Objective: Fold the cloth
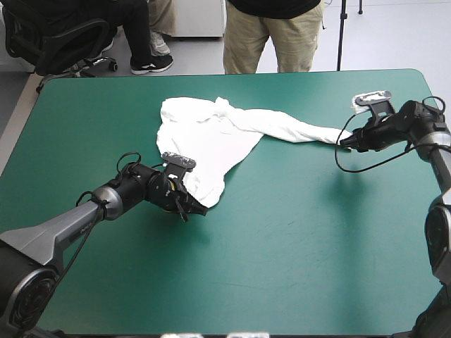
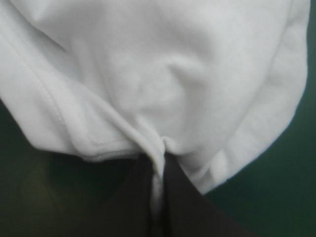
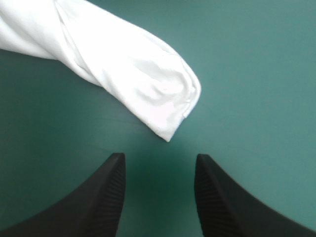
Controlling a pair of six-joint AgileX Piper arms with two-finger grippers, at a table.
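The T-shirt (image 2: 163,74) is soft white cloth, matt and finely knit, with a stitched hem showing along one rumpled edge. The teal-green cover (image 1: 296,246) looks smooth and even, with a faint sheen where the light falls. The black fingers (image 3: 106,197) of the right gripper (image 3: 159,159) look like matt rubber or plastic, their inner faces finely ribbed.
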